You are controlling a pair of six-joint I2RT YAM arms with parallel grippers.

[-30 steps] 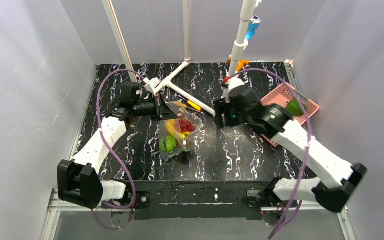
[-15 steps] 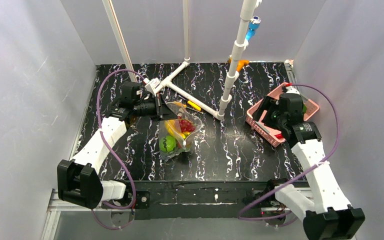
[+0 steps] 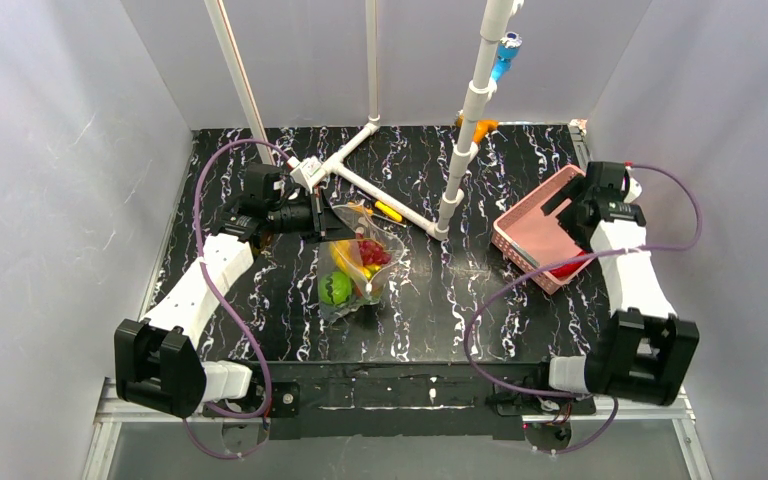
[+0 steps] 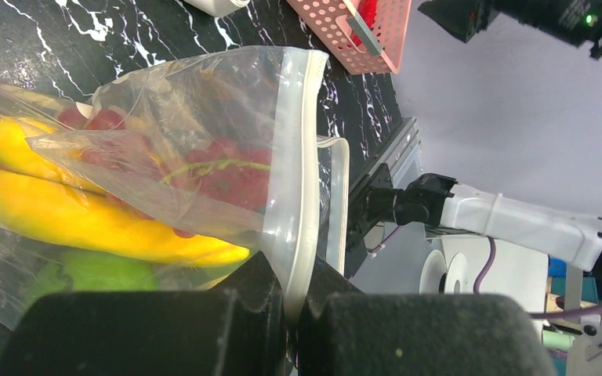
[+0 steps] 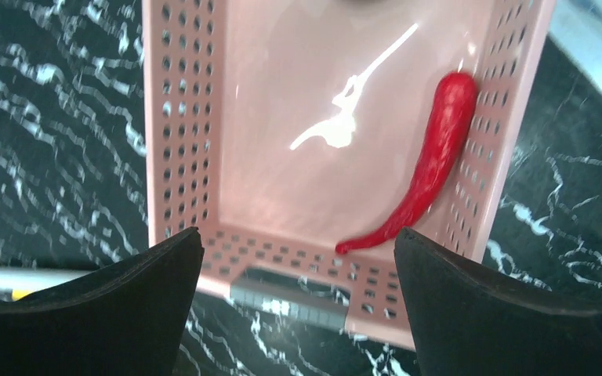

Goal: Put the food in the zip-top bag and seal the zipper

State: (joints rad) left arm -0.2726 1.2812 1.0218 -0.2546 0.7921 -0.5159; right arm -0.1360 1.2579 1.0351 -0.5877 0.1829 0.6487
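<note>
bag (image 4: 204, 102): clear filmy plastic | basket (image 5: 176, 117): glossy perforated plastic | pepper (image 5: 439, 149): glossy

We note bright, even light; white glare streak on pink basket (image 5: 266, 180) floor; left fingers (image 4: 125, 337) blurred, too near.

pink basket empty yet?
Not empty. One red pepper lies against the wall of the pink basket in the right wrist view; the right gripper hangs open above it.
</note>
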